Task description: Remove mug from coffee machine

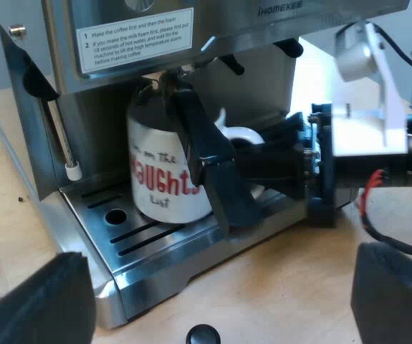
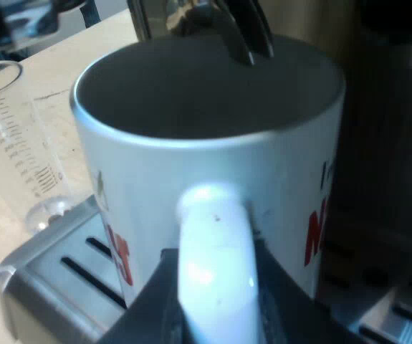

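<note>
Standing on the slotted steel drip tray (image 1: 145, 240) of the silver espresso machine (image 1: 84, 136) is the white ceramic mug with red lettering (image 1: 159, 179). My right claw (image 2: 214, 308) is clamped on its handle (image 2: 213, 251). My left claw (image 1: 216, 297) hangs over the wooden counter (image 1: 284, 287), fingers (image 1: 34, 304) apart.

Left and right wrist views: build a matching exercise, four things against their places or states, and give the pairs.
1 white ceramic mug with red lettering
2 clear marked measuring glass
3 right gripper
4 left gripper

A fingers wide apart, holding nothing
B on the slotted metal drip tray
C closed on the mug's white handle
D on the wooden table beside the tray

Pairs: 1-B, 2-D, 3-C, 4-A.
</note>
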You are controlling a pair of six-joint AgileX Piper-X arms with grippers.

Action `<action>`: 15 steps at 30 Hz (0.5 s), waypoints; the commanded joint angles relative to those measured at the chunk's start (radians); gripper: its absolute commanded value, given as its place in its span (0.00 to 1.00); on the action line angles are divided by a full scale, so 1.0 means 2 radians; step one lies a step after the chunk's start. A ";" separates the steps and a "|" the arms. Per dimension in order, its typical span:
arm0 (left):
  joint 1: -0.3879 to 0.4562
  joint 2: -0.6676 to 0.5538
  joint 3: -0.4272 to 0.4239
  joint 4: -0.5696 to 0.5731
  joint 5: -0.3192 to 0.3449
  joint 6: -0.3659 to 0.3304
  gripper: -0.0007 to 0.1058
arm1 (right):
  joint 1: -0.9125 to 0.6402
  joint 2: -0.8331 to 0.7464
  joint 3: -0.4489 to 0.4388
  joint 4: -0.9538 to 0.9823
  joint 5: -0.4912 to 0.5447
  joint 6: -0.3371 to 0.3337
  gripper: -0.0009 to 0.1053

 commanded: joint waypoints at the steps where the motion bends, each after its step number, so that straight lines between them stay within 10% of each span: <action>1: -0.003 0.000 -0.001 -0.002 0.003 -0.005 0.82 | 0.002 -0.027 0.021 -0.011 -0.009 -0.001 0.01; 15: -0.003 0.000 -0.001 -0.002 0.003 -0.005 0.82 | 0.002 -0.138 0.134 -0.019 -0.008 -0.001 0.01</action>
